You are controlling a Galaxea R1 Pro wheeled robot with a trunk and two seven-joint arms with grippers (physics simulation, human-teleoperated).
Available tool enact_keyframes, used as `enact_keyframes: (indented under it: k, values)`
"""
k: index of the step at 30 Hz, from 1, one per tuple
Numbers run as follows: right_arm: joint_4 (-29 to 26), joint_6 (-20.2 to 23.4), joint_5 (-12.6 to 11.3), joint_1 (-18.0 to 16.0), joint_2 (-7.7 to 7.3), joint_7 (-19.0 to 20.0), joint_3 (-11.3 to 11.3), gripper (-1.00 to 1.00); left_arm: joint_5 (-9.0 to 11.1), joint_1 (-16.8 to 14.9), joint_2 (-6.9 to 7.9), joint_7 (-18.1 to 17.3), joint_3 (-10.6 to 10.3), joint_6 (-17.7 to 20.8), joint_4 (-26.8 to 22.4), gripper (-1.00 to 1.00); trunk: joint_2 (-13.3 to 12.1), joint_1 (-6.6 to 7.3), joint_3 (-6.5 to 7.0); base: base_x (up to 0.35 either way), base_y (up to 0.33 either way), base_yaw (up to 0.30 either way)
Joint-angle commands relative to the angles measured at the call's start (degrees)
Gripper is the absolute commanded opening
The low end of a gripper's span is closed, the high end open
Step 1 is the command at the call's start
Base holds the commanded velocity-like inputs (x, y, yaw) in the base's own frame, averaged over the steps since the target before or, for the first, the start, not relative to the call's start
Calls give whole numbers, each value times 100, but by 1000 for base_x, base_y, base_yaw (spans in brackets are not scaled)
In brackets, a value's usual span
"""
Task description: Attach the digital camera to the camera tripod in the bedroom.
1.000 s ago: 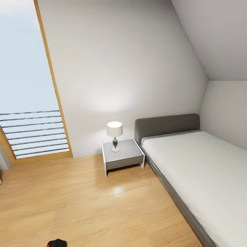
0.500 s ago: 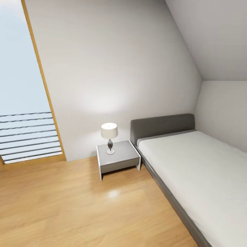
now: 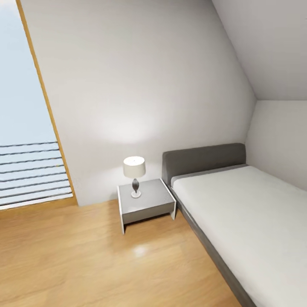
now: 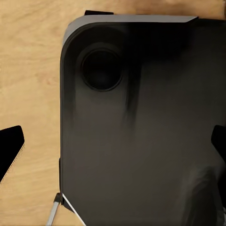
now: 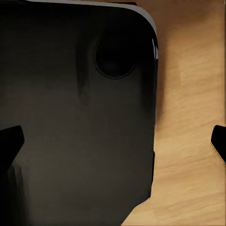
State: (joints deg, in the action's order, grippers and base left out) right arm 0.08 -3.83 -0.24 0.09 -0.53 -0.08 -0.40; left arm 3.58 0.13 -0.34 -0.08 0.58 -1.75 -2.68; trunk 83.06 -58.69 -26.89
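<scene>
The head view is taking in a bedroom with pale grey walls (image 3: 140,85) and a light wood plank floor (image 3: 85,260): a white-shaded lamp (image 3: 134,167) is standing on a grey bedside cabinet (image 3: 145,204) just beside a grey-framed bed with a white mattress (image 3: 243,209). Both wrist views are looking down over the robot's dark rounded base (image 4: 141,132) onto the floor; the left gripper (image 4: 115,143) and right gripper (image 5: 113,141) are showing fingertips spread wide, grasping nothing.

Head camera faces the bed (image 3: 238,213) corner from afar; both wrist cameras look down close over the shared wood floor (image 4: 28,70).
</scene>
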Motion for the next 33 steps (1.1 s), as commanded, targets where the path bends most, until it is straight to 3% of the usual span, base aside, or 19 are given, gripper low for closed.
enact_keyframes:
  k: [1, 33]
  values:
    - [1, -21, -3, 0, 0, -1, -4, 100, 37, 0, -1, -1, 3, -10, -4, 100, 2, -3, -3, 312, -1, 0]
    - [1, 0, 18, 0, 35, -5, 27, 100, 44, 2, 5, -1, 12, -19, -4, 100, 2, -3, -3, 307, 0, 3]
